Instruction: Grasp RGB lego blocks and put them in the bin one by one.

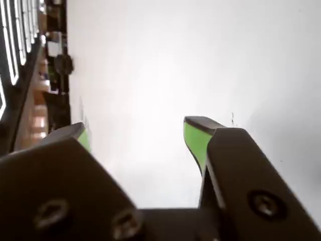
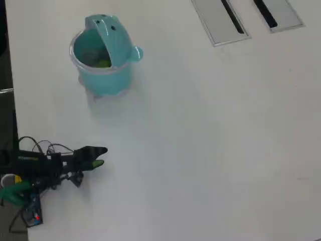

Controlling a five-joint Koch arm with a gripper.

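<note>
The arm [image 2: 40,168] is lying low and folded at the left edge of the table [image 2: 210,150] in the overhead view, with the gripper [image 2: 102,156] pointing right. In the wrist view the jaws are standing spread apart, holding nothing, and only bare white table is showing between the green-padded fingertips [image 1: 195,138]. Far beyond the gripper, toward the top of the overhead view, the bin [image 2: 104,63] is standing upright with its lid flipped open. Inside it, something yellow-green [image 2: 103,63] is lying.
</note>
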